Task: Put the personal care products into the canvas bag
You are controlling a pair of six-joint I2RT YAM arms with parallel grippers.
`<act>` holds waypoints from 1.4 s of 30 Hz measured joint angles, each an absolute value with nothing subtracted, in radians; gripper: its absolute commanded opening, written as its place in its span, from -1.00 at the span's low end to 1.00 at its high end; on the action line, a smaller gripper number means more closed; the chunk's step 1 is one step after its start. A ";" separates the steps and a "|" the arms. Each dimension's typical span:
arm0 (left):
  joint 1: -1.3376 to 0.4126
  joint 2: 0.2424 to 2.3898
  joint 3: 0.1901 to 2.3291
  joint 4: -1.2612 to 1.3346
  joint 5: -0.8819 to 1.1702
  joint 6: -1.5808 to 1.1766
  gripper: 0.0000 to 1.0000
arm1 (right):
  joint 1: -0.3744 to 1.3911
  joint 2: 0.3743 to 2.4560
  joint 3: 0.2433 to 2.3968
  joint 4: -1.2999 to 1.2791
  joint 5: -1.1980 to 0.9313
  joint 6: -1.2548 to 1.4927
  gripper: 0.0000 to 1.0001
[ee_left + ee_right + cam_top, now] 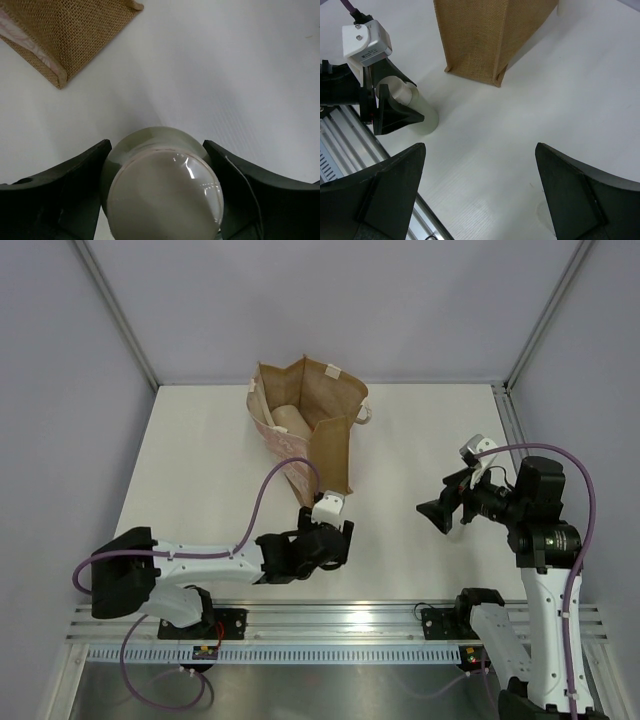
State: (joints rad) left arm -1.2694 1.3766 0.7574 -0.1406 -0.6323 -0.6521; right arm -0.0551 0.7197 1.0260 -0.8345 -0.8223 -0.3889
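Note:
A cream cylinder bottle [162, 195] stands upright on the white table [530, 100], also seen in the right wrist view as the bottle [422, 114]. My left gripper [157, 145] is closing on it, one dark finger against each side. In the top view the left gripper [335, 538] covers the bottle. The canvas bag [310, 435] stands open-mouthed just beyond it, with a pale rounded product [288, 418] inside. A corner of the bag [65, 35] shows at the left wrist view's top left. My right gripper [437, 512] hangs open and empty over bare table at the right.
The left arm's white wrist camera [366, 41] and purple cable sit above the bottle. An aluminium rail [340, 625] runs along the table's near edge. Grey walls with metal posts close in the back and sides.

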 measured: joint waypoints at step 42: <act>-0.383 1.716 1.643 -0.245 -0.036 -0.635 -0.52 | -0.117 0.599 0.913 -0.768 -0.804 -0.332 0.99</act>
